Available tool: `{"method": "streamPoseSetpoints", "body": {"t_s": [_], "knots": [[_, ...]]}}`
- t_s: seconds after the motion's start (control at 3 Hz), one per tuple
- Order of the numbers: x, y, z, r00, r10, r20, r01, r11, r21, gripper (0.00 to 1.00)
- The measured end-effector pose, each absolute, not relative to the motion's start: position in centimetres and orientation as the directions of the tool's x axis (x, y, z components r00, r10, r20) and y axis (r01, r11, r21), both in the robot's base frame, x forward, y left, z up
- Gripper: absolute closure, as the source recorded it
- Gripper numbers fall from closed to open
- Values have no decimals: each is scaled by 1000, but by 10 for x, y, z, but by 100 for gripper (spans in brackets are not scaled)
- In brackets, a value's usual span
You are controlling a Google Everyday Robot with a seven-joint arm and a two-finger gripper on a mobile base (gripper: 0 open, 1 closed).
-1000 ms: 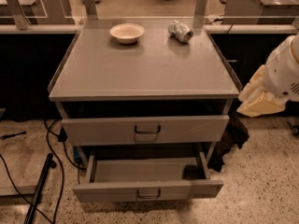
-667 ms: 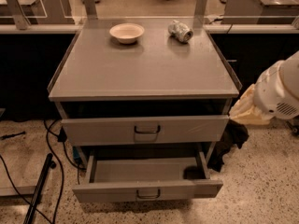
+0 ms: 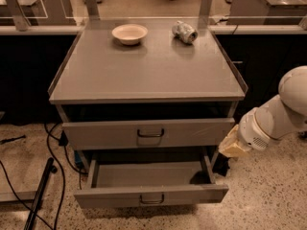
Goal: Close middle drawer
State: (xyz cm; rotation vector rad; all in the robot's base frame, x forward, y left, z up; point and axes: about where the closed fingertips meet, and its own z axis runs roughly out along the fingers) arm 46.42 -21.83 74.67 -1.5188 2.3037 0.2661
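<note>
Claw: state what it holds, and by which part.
Nothing, as far as shows. The claw hangs to the right of the cabinet, apart from the open middle drawer.

tool dropped leftward, now just beside right end of upper drawer

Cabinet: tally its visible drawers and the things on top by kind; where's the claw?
Drawers: 2, the upper drawer and the open middle drawer
Bowl: 1
Crumpled can: 1
Total: 4
Claw: right of the cabinet, beside the drawers.
</note>
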Motion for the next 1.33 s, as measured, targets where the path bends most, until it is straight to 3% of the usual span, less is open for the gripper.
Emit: {"method": "streamPoseSetpoints", "body": {"t_s": [0.67, 1.33], "knots": [[445, -223, 706, -383, -839, -387, -915, 401, 36, 100], [387, -223, 574, -416, -795, -442, -909, 379, 174, 100]]}}
